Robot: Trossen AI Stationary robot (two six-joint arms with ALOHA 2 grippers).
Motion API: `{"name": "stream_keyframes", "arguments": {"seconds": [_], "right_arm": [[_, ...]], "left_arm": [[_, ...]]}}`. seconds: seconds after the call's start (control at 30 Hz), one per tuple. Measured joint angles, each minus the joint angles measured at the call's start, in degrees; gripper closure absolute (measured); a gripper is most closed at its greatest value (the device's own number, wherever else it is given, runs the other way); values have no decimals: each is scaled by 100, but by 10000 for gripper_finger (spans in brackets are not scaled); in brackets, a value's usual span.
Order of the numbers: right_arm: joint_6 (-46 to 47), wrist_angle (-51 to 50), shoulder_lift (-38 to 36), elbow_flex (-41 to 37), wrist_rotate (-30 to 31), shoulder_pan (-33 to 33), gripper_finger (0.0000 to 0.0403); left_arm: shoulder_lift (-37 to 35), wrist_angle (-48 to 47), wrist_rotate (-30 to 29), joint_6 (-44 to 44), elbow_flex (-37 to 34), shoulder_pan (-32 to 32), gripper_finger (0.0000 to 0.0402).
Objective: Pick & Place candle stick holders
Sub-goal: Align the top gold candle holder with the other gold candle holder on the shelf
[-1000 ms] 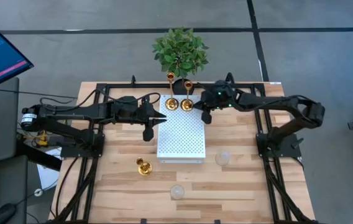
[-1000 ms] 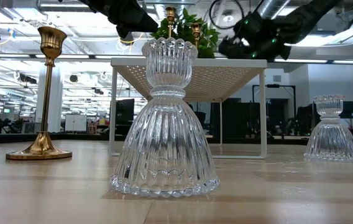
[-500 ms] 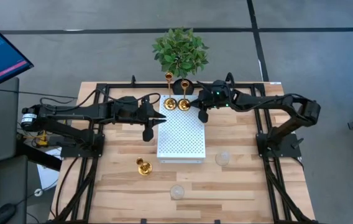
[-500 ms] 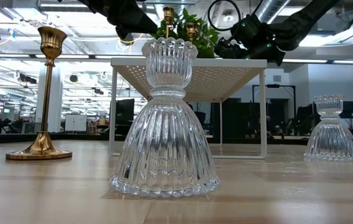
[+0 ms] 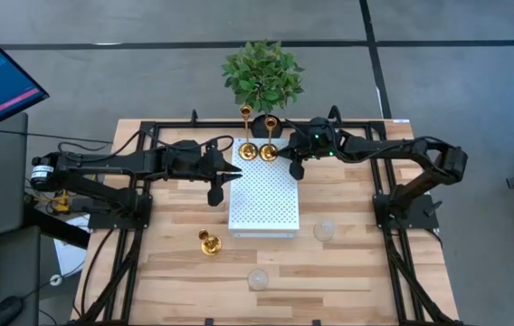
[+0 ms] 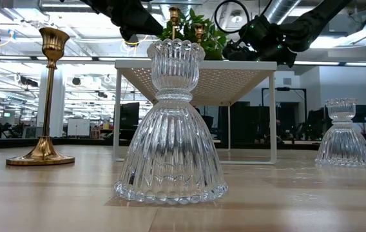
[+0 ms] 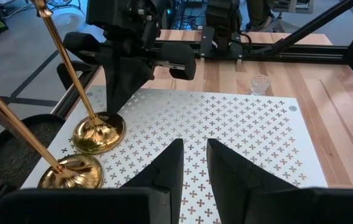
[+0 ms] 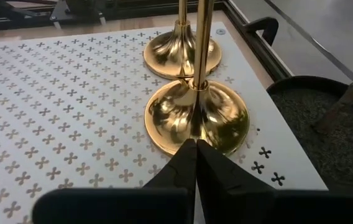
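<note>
Two gold candle stick holders [image 5: 249, 149] [image 5: 268, 151] stand upright on their round bases at the far edge of a white perforated platform [image 5: 264, 204]. My right gripper [image 8: 194, 148] is shut, its tips at the base of the right-hand one [image 8: 196, 118]. My left gripper [image 7: 194, 158] hovers over the platform's left part, slightly open, with nothing between its fingers. A third gold holder [image 5: 208, 243] and two clear glass holders [image 5: 325, 230] [image 5: 257, 279] stand on the wooden table. My right gripper's shut fingertips [image 8: 187, 152] meet the near rim of the gold holder's round base [image 8: 192, 138], slanting down from the table's right side. The holder stands upright with its base flat on the platform, close beside the other gold holder.
A green potted plant [image 5: 262, 74] stands just beyond the platform's far edge, its black pot [image 8: 313, 118] right behind the gold holders. Black frame rails [image 5: 148, 136] run along the table's sides. In the low view a glass holder [image 6: 170, 122] fills the foreground.
My right gripper has moved a little toward the table's left edge. The right-hand gold holder has slid leftward along the platform, upright, and now stands closer to the other one.
</note>
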Motion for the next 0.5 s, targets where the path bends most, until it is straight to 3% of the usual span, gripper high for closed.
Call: {"name": "stream_keyframes", "arguments": {"seconds": [0.5], "right_arm": [[84,391,7,-2,0,10,403]], "left_arm": [[0,-144,0,0,0,0,330]]}}
